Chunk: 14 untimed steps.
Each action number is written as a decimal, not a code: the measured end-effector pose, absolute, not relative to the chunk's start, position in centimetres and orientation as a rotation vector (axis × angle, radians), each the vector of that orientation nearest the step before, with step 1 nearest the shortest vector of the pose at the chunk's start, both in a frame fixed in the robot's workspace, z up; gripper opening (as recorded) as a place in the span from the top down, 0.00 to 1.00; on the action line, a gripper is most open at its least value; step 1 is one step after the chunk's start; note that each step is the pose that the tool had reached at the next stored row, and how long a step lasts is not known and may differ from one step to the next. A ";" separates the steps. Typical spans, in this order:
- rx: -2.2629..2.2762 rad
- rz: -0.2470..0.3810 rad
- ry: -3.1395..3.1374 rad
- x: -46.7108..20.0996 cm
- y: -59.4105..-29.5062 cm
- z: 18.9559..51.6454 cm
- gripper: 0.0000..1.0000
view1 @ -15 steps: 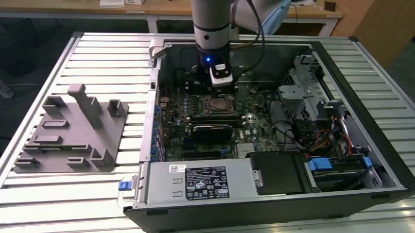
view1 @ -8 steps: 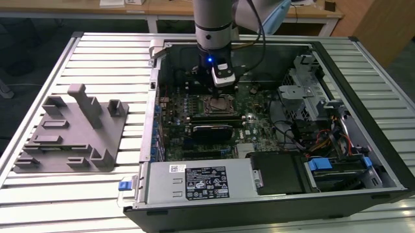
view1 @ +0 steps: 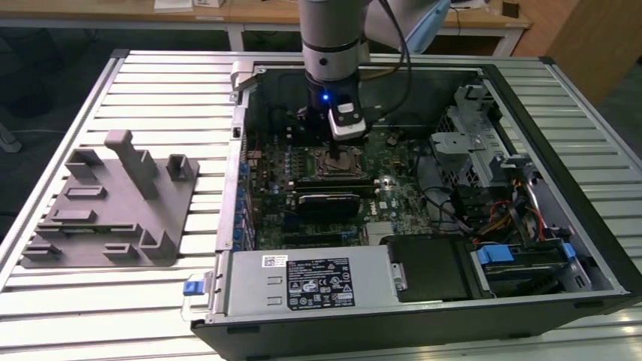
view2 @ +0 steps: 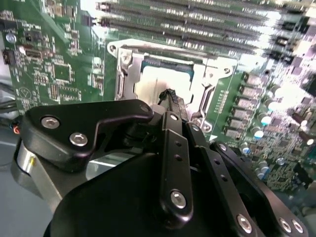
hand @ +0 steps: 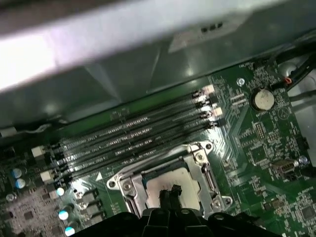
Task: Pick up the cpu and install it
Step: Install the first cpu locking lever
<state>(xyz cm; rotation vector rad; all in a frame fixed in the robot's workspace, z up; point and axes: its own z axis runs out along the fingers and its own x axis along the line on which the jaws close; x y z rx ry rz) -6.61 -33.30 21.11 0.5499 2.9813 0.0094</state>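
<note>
The arm hangs straight down into the open computer case, and its gripper sits right over the socket frame in the middle of the motherboard; in both wrist views the cpu lies flat inside that metal frame, its pale silvery top showing; the black fingertips come to a narrow point directly above the chip, drawn together and carrying nothing, though contact with the top cannot be judged; in the first wrist view the same tip stands over the near edge of the cpu, memory slots just beyond the frame; out on the slatted table, at the exterior view's left, the grey holder block stands well apart from the case.
</note>
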 end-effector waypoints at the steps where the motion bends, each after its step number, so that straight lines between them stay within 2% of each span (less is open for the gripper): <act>1: 0.549 0.008 2.981 -6.6 -33.4 21.1 0.89; 14: 0.529 0.008 2.985 -6.5 -33.6 22.9 0.89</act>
